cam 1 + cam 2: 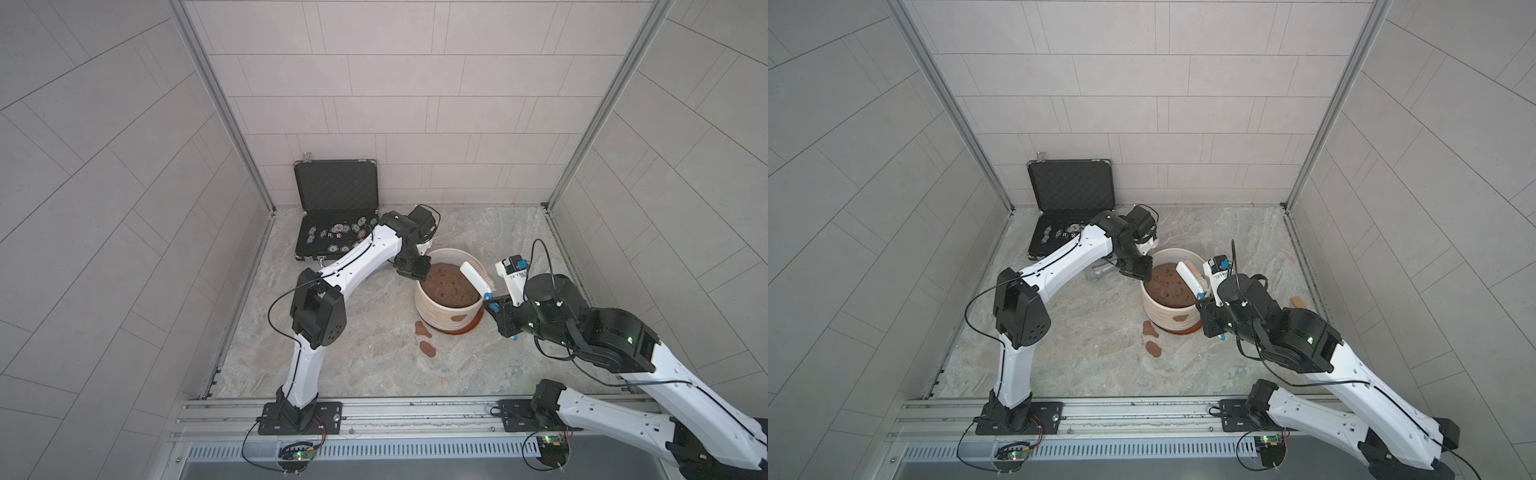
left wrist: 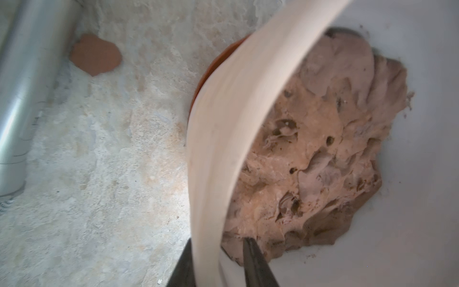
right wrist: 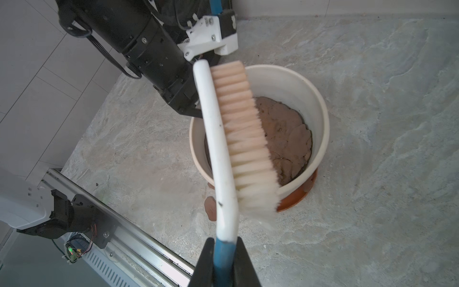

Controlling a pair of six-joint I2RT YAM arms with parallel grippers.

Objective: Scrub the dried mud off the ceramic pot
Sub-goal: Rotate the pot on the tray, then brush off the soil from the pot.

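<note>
The cream ribbed ceramic pot stands on a reddish saucer with a lumpy soil mound inside. One patch of dried mud sticks to its front wall, and two more patches lie on the floor in front. My left gripper straddles the pot's left rim, one finger outside and one inside, closing on it. My right gripper is shut on the blue handle of a white scrub brush, held over the pot's right rim.
An open black case of poker chips leans at the back left wall. A grey metal cylinder lies on the floor under my left arm. Tiled walls close three sides, and a metal rail runs along the front.
</note>
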